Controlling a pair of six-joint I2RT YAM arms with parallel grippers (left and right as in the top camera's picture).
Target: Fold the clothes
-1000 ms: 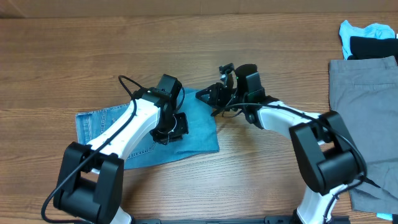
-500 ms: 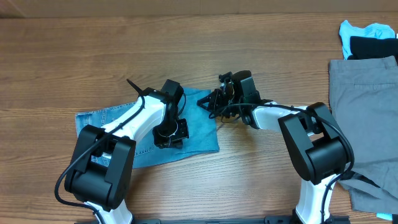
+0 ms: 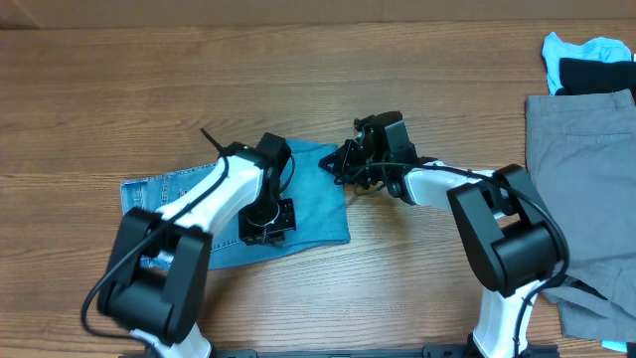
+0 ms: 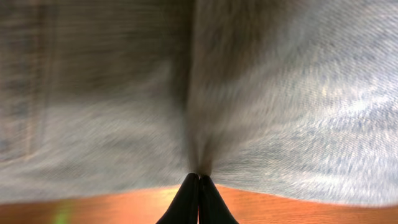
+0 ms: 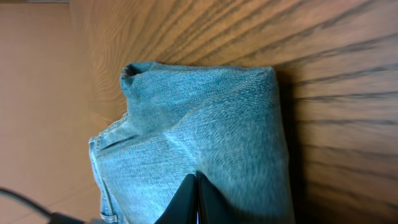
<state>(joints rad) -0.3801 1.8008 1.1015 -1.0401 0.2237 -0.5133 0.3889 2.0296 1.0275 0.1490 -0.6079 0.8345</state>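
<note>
**Item 1. Jeans** [image 3: 316, 204], light blue denim. They lie folded in a flat bundle on the table [image 3: 119, 89], left of its middle and closer to my edge than to the far edge. The left part shows a paler face with stitching. The right part is a deeper blue, and its far right corner is lifted off the wood.

**Item 2. My left gripper** [image 4: 199, 182]. The fingers are pressed together on a pinch of denim near the bundle's edge on my side. A crease runs up the cloth from the tips, and bare wood shows just below them.

**Item 3. My right gripper** [image 5: 196, 182]. The fingers are closed tight on the denim at the raised far right corner. The cloth humps up ahead of the tips, with wood grain beside it.

**Item 4. Grey garment** [image 3: 576, 149]. It is spread flat along the table's right edge, well apart from the jeans.

**Item 5. Light blue and black clothes** [image 3: 591, 58]. They are heaped at the far right corner, touching the grey garment's far end.
</note>
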